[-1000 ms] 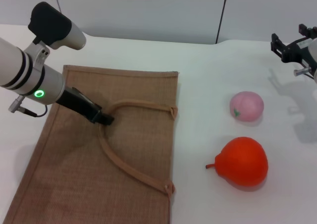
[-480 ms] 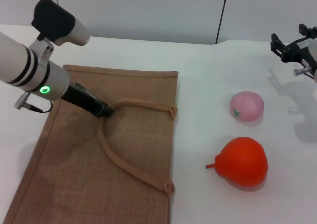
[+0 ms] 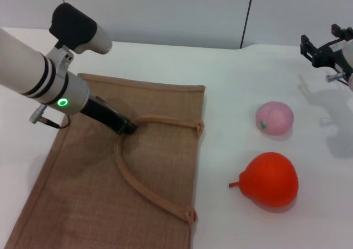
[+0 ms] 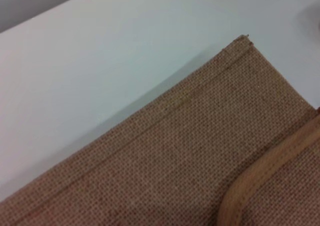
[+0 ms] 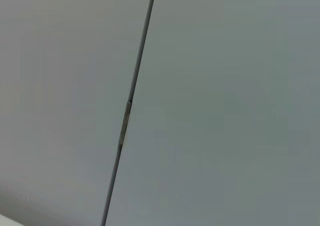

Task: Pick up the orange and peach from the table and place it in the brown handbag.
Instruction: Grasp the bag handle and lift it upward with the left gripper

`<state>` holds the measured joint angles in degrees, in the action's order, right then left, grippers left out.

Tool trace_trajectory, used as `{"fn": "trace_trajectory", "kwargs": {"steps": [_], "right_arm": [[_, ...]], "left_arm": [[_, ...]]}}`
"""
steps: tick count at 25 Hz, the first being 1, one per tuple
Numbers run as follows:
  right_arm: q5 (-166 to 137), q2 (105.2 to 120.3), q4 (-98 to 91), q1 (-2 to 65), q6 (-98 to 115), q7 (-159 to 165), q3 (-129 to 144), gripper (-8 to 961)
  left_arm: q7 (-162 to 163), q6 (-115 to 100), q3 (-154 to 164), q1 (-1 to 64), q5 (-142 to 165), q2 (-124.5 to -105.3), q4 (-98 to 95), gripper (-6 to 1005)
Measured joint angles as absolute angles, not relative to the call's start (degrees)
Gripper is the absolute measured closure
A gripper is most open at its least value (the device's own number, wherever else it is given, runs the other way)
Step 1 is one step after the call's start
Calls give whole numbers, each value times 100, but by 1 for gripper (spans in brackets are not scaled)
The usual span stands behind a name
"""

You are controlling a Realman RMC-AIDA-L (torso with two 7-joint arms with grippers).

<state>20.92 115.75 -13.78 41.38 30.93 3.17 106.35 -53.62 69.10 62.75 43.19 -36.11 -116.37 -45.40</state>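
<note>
The left gripper (image 3: 126,129) is pressing its fingers closed on the handle (image 3: 144,191) of the brown handbag (image 3: 83,205), which is lying flat along the left half of the surface (image 3: 231,78), so the step in hand looks like lifting the bag's mouth open. The peach (image 3: 274,118) and the orange (image 3: 271,179) are sitting untouched toward the right edge, the orange nearer the front. The right gripper (image 3: 325,53) is hanging at the far right corner, its fingers spread wide, and would need to descend over a fruit next.
</note>
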Motion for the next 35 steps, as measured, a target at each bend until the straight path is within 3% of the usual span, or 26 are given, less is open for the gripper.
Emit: {"fn": "trace_trajectory", "kwargs": {"steps": [16,29,35], "right_arm": [[2092,11567,-1380,4126,3094,296,10635,212],[2083,11566,-1679,4063,2930,266,10722,212],[2081,11550,-3004,3612,1957,-407,10772,213]], "left_arm": [[-5439,6917,6172,4284,-3652,-11631,-4691,856],[-5501,7364,5908,3657,-4274,-11639,-7044,879],[-5435,7896,5509,3571,-4434,-11637,-8193,884]]}}
